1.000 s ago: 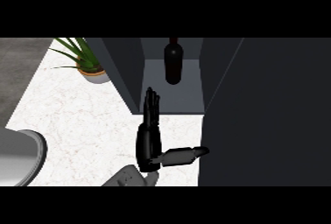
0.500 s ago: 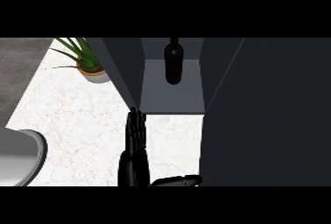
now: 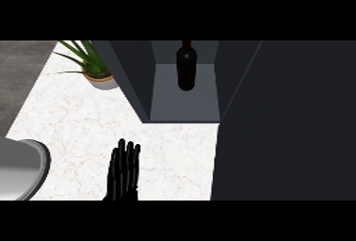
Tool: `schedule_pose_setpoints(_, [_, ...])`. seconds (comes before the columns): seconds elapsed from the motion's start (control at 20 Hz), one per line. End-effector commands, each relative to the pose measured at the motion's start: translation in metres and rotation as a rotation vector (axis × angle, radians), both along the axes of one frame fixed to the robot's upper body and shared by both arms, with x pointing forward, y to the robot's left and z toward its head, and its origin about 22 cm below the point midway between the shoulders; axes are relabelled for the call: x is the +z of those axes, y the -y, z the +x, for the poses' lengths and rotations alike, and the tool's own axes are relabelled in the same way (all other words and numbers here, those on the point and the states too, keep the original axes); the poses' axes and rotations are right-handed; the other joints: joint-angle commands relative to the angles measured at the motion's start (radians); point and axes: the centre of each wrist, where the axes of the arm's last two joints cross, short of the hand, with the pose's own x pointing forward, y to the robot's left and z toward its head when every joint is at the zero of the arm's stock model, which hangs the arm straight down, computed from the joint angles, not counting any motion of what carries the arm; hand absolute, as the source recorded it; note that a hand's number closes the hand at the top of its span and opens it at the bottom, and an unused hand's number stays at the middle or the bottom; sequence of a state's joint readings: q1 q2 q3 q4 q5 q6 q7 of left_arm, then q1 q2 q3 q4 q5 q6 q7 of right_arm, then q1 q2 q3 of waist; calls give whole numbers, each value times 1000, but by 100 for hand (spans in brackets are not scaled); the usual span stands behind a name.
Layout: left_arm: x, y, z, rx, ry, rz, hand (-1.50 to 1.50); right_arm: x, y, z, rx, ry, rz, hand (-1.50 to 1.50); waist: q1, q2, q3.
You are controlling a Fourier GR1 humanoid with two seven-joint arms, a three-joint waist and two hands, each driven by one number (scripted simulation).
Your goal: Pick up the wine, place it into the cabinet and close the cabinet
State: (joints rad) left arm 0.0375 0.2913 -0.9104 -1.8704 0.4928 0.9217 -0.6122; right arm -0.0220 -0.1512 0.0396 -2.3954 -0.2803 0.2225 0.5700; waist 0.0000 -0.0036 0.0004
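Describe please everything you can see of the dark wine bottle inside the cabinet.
The dark glass wine bottle looks almost black, with a slim neck above a wider rounded body. It stands upright on the grey cabinet floor, near the back and about midway between the two dark side walls. Nothing else touches it. No label can be made out. The cabinet is open toward the counter.

Counter (image 3: 83,122): white marble with faint veins, filling the middle and left.
Floor (image 3: 21,70): dark grey, at the far left beyond the counter's slanted edge.
Plant (image 3: 94,66): green spiky leaves in a pale pot, far left on the counter.
Sink (image 3: 21,172): grey curved rim, near left.
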Motion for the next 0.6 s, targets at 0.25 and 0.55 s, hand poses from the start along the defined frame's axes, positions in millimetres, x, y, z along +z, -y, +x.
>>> schedule_pose_setpoints(0.25, [26, -58, -19, -92, 14, 26, -150, 11, -10, -15, 129, 33, -21, 150, 3, 1, -1])
schedule_pose_setpoints(0.55, [12, -78, -27, -54, -7, 26, -150, -5, -17, -29, 264, -145, 91, 150, 1, -1, -2])
